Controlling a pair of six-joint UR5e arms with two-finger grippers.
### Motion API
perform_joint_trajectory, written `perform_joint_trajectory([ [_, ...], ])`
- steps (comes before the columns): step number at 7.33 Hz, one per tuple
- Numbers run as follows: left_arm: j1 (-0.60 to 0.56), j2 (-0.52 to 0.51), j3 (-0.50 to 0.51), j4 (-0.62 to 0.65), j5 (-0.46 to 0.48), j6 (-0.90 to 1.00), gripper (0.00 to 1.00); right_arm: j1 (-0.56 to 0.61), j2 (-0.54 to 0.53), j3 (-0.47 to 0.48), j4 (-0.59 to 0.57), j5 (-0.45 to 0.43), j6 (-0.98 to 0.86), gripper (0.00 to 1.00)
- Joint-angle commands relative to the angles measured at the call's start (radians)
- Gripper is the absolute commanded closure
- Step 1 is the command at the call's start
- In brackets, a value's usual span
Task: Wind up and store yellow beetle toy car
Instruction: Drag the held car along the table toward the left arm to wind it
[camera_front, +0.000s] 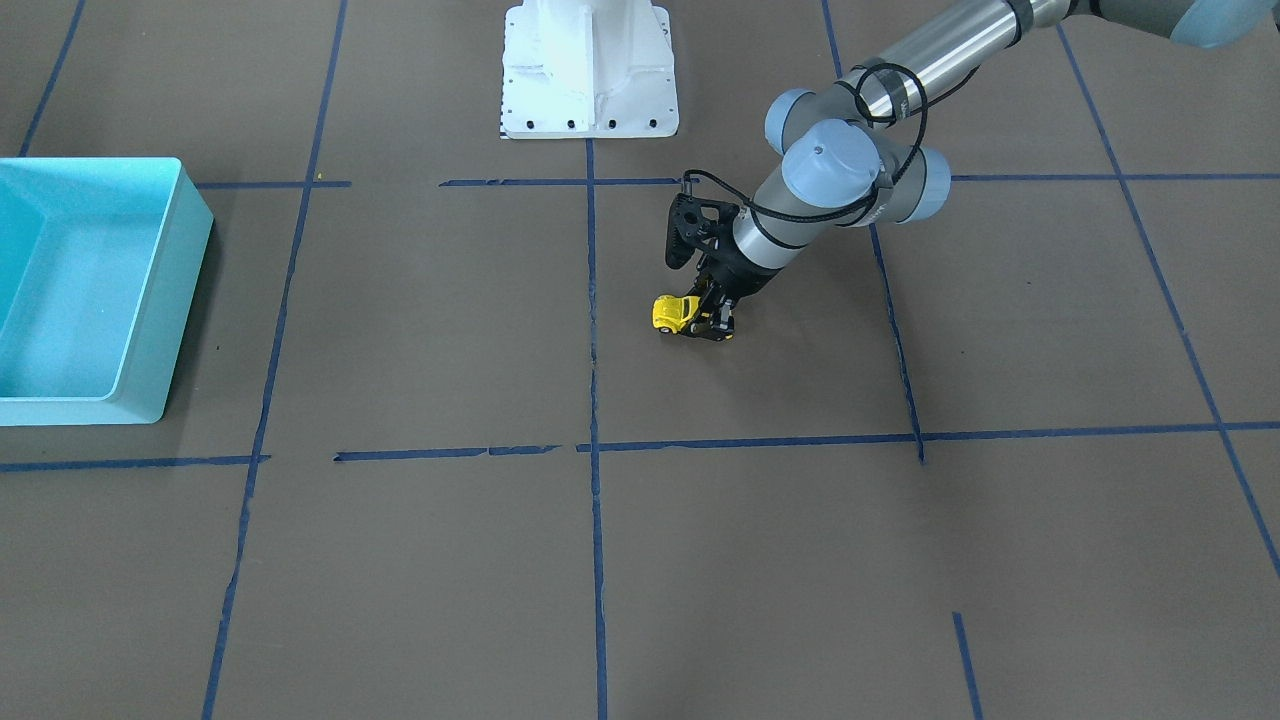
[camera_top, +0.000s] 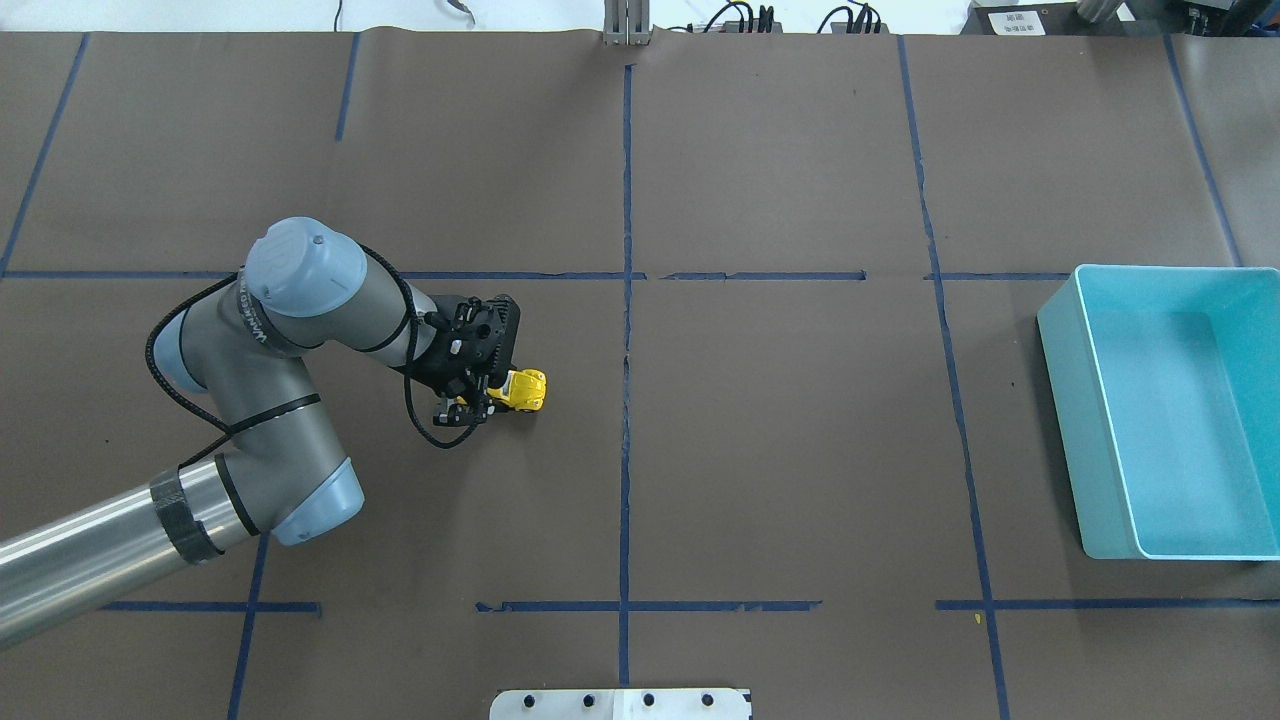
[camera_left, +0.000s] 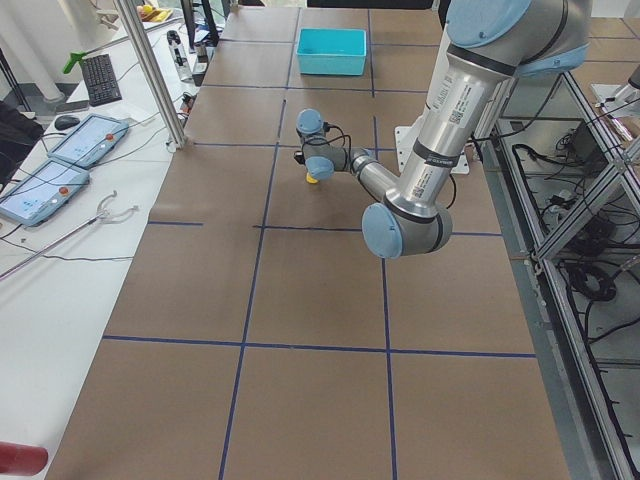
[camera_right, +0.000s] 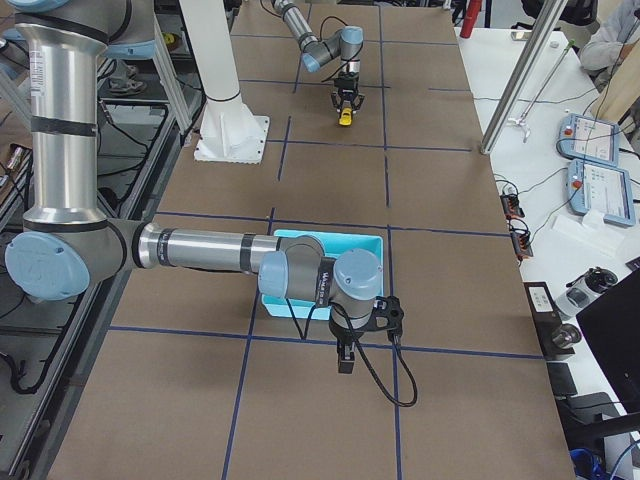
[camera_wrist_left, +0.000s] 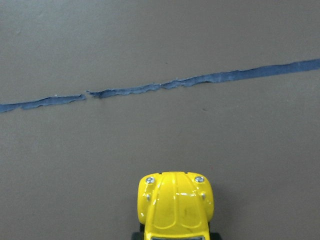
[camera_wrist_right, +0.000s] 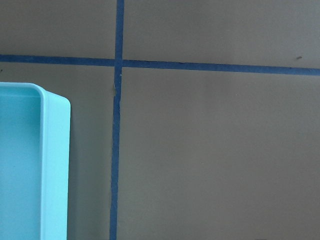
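Observation:
The yellow beetle toy car (camera_front: 674, 312) sits low on the brown table, left of the centre line in the overhead view (camera_top: 527, 389). My left gripper (camera_front: 712, 324) reaches down at a slant and is shut on the car's rear end. The car's nose points away from the wrist. The left wrist view shows only the yellow hood (camera_wrist_left: 176, 205) at its bottom edge, and the dark fingertips on either side of it. My right gripper (camera_right: 345, 360) hangs low just outside a corner of the turquoise bin (camera_right: 330, 240). It shows only in the exterior right view, so I cannot tell whether it is open or shut.
The turquoise bin (camera_top: 1062, 400) stands at the table's right end in the overhead view, and its corner shows in the right wrist view (camera_wrist_right: 52, 165). The white robot base (camera_front: 588, 75) is at the table's near-robot edge. Blue tape lines cross the brown surface.

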Motion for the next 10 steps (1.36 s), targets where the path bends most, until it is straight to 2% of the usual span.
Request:
perform_joint_trajectory([
  [1,-0.015,0.053,0.0,-0.066,-0.027,0.0,0.97,0.001,0.0,0.0,0.0,0.0,0.0,0.0],
  [3,-0.039,0.097,-0.003,-0.1,-0.06,0.027,0.97,0.001,-0.002,0.0,0.0,0.0,0.0,0.0],
  [4,-0.07,0.108,0.0,-0.101,-0.109,0.053,0.97,0.001,-0.002,0.0,0.0,0.0,0.0,0.0],
  [7,-0.092,0.21,0.0,-0.196,-0.12,0.081,0.95,0.001,-0.002,0.0,0.0,0.0,0.0,0.0],
  [8,-0.11,0.238,0.0,-0.221,-0.126,0.084,0.58,0.001,-0.002,0.0,0.0,0.0,0.0,0.0],
  [9,-0.136,0.249,0.002,-0.225,-0.169,0.083,0.01,0.001,-0.002,0.0,0.0,0.0,0.0,0.0],
  [10,-0.168,0.267,0.0,-0.226,-0.198,0.083,0.0,0.001,-0.002,0.0,0.0,0.0,0.0,0.0],
])
